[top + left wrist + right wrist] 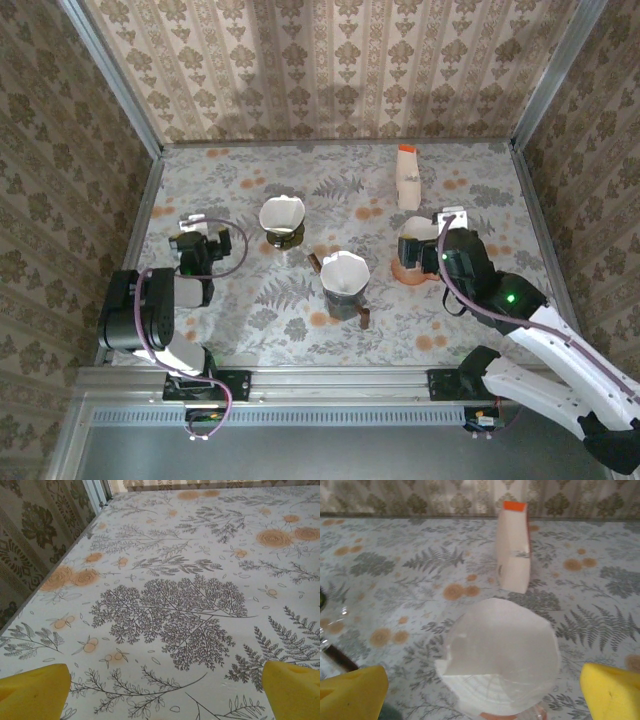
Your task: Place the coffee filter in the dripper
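A white paper coffee filter (505, 650) sits open in a clear dripper (490, 690) with an orange base, at the right of the table (412, 266). The filter's rim (414, 231) rises above the dripper. My right gripper (482, 700) is open, and its yellow fingertips (352, 695) stand wide on either side of the dripper without touching it. In the top view the right gripper (448, 238) is just right of the filter. My left gripper (197, 235) is open at the left side, low over bare tablecloth (165, 610) with nothing between its fingers (295, 690).
A white carton with an orange cap (407, 178) stands upright behind the dripper (514, 550). Two more vessels holding white filters stand mid-table, one at the back (282, 220) and one with a brown handle (344, 283). Patterned walls and metal posts enclose the table.
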